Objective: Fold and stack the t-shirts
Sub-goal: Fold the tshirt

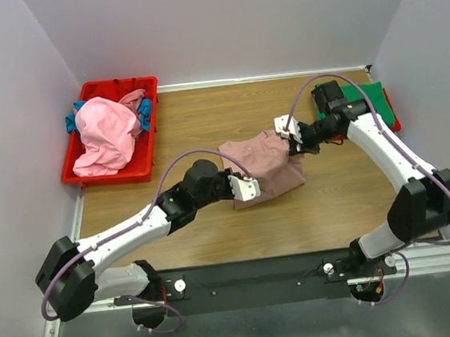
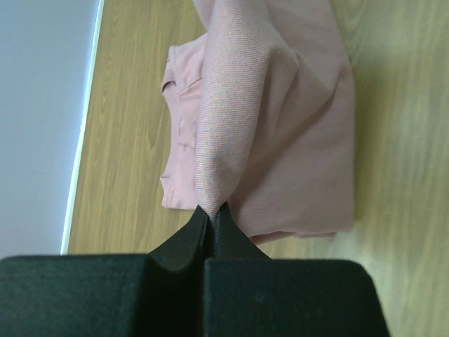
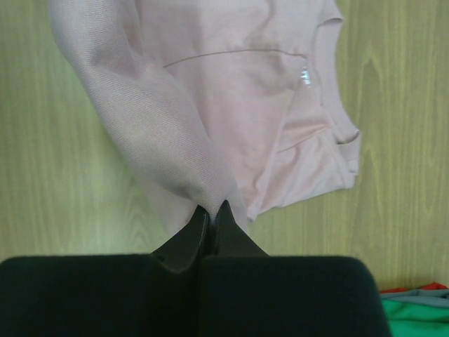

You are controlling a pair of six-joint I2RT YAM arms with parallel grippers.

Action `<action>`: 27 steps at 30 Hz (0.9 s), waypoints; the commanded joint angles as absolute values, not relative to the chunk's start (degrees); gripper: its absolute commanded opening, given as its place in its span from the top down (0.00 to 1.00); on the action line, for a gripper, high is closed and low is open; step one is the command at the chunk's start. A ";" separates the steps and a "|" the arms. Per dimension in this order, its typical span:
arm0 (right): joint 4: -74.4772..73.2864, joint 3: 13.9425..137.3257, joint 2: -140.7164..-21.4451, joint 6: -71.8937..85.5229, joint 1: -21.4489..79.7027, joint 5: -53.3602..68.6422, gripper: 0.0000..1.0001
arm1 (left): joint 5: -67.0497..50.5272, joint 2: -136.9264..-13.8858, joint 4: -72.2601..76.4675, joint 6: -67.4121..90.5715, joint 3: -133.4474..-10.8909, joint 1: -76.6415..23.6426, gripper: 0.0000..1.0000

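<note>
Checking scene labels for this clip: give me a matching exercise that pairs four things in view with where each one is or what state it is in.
Column one:
1. dusty-pink t-shirt
2. red bin
3. green t-shirt
4. left gripper

Column two:
a. far right corner of the table
b. shut on the near edge of a pink garment
c. far left corner, holding a heap of tees
d. mid-table, partly folded

Pairs: 1-d; 2-c; 3-a; 4-b.
</note>
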State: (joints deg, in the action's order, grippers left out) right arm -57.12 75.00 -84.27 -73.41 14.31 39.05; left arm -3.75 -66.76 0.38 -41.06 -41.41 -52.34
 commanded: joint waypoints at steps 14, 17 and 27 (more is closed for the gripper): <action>-46.50 90.08 -103.61 -62.76 14.77 37.01 1.00 | -16.70 -82.78 8.88 -48.25 -48.86 -36.13 1.00; -44.40 90.97 -105.46 -60.04 14.77 35.87 1.00 | -17.22 -86.29 10.19 -48.34 -50.88 -34.64 1.00; -39.64 93.08 -110.91 -54.50 14.77 33.66 0.99 | -14.94 -97.11 11.25 -46.14 -56.77 -31.91 1.00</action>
State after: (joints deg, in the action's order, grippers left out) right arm -42.87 90.94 -109.21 -57.67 14.31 35.20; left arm -15.03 -94.91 9.21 -47.03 -54.30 -32.62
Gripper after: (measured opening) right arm 0.015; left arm 0.017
